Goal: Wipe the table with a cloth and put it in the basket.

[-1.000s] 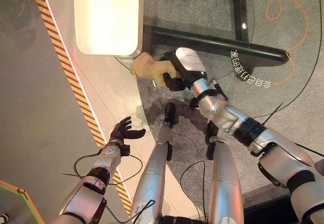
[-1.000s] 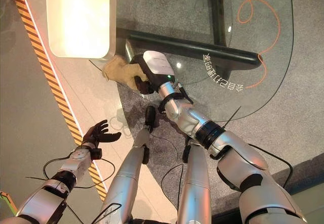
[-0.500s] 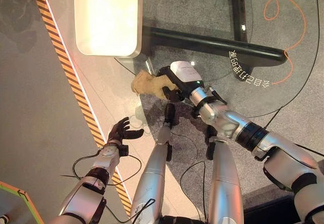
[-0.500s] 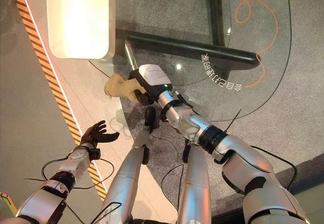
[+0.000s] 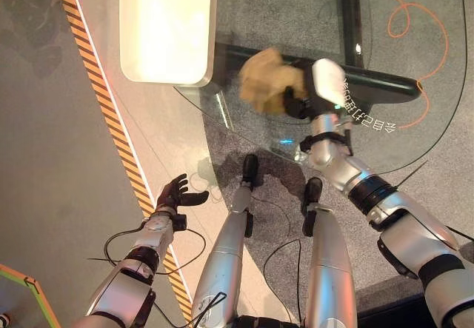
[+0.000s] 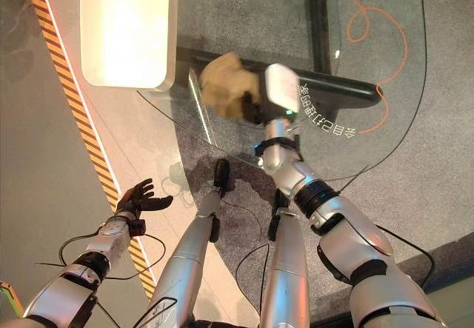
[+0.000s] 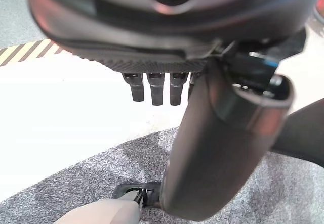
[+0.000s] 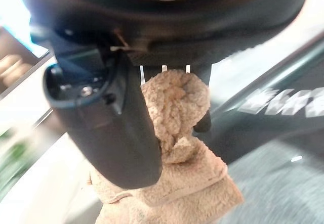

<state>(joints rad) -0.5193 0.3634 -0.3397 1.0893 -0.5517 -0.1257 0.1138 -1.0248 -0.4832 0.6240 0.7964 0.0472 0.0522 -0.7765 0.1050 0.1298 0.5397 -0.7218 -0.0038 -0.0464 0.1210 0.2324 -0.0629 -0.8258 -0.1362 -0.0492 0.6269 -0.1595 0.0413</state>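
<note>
1. Left eye view: right hand (image 5: 300, 98), dark and bearing a white cover, is clenched on the tan fluffy cloth (image 5: 268, 81) over the clear rounded glass table (image 5: 385, 61), just beside the pale rectangular tray-like basket (image 5: 167, 32). The black bar (image 5: 370, 80) under the glass runs away from the basket's near corner. The left hand (image 5: 176, 195), fingers loosely spread and holding nothing, hangs well apart from the basket, over the floor by the orange-and-black striped tape (image 5: 104, 113).
2. Right eye view: same layout; the cloth (image 6: 228, 84) sits between the basket (image 6: 129, 32) and the hand's white cover.
3. Left wrist view: the left hand (image 7: 152, 87) shows straight fingers over the pale floor.
4. Right wrist view: thumb and fingers pinch the cloth (image 8: 177, 148) bunched, its loose end hanging.
5. Judgement: the cloth is moving above the glass, not wiping it; press the cloth flat to the glass, sweep in overlapping passes toward the basket, keeping the pinch firm.
</note>
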